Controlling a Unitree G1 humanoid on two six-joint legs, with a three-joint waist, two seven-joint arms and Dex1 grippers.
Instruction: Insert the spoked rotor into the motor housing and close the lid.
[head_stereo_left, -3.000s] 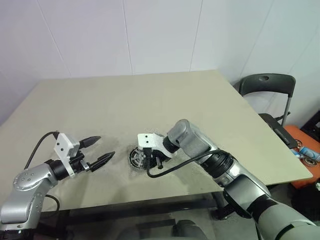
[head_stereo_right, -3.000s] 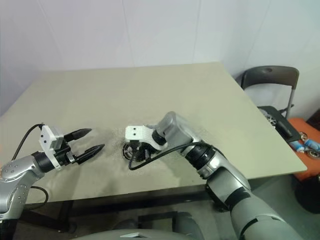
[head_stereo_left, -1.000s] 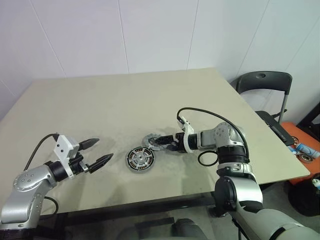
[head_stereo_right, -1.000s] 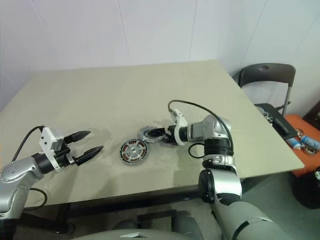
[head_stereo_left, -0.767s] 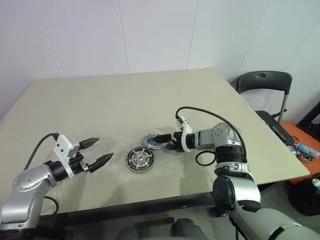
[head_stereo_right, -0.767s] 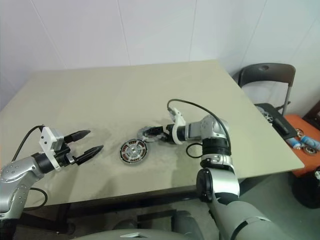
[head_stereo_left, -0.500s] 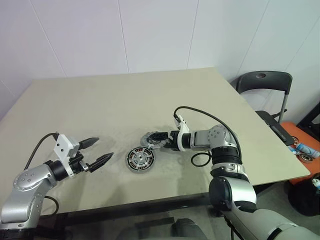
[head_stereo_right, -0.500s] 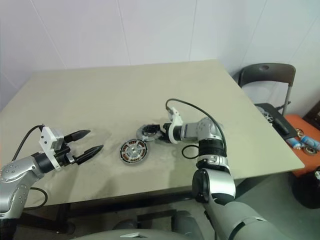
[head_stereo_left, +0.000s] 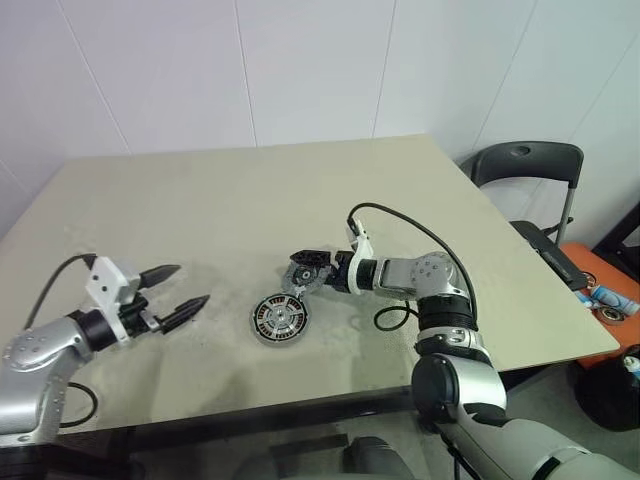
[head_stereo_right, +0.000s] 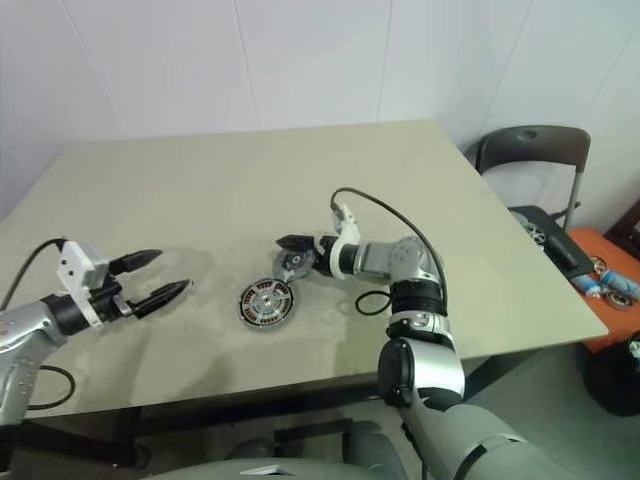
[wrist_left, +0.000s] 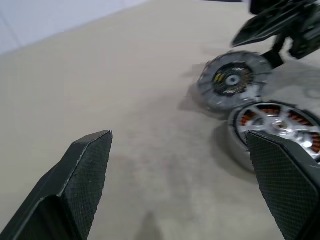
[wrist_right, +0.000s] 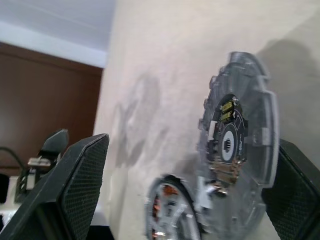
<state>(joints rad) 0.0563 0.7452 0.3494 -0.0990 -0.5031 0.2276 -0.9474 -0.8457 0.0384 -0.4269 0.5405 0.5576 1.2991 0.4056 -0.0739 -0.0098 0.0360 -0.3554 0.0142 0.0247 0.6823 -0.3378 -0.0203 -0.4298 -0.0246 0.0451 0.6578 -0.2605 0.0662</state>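
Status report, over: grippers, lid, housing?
Left gripper open, hovering. Right gripper open at the lid. Lid lying beside motor housing, not on. Path clear.

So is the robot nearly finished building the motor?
Nearly. The spoked rotor seems to sit in the motor housing already. The lid is lying nearly flat beside the housing, between the right pincer's open fingers, not yet on. Left: lay it over the housing. The left pincer hangs open, empty.

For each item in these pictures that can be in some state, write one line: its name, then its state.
lid: nearly flat, off the housing, between the right gripper's fingers.
motor housing: flat on the table, uncovered, windings showing.
right gripper: open around the lid.
left gripper: open, empty, above the table.
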